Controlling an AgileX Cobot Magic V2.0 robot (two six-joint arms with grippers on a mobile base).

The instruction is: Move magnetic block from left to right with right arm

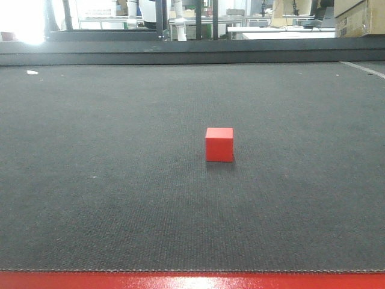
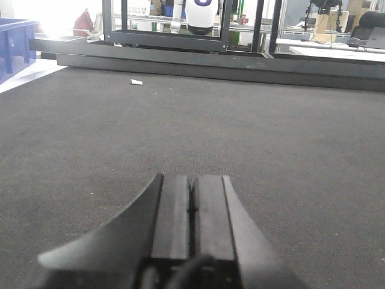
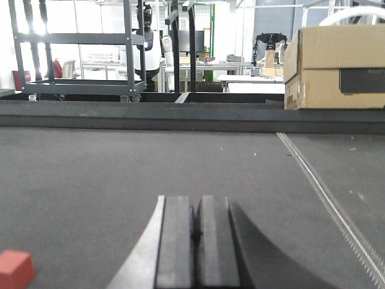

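The magnetic block (image 1: 219,144) is a small red cube resting alone on the dark grey mat (image 1: 120,180), a little right of centre in the front view. It also shows as a red corner (image 3: 15,269) at the bottom left of the right wrist view, left of my right gripper (image 3: 194,198). That gripper is shut, its two black pads pressed together with nothing between them. My left gripper (image 2: 192,177) is likewise shut and empty, well above bare mat. Neither gripper appears in the front view.
A raised dark rail (image 1: 192,51) borders the mat's far side. A small white scrap (image 1: 32,73) lies far left on the mat. A cardboard box (image 3: 337,66) stands beyond the rail at the right. A pale seam (image 3: 325,198) runs along the mat's right part. A red strip (image 1: 192,280) edges the front.
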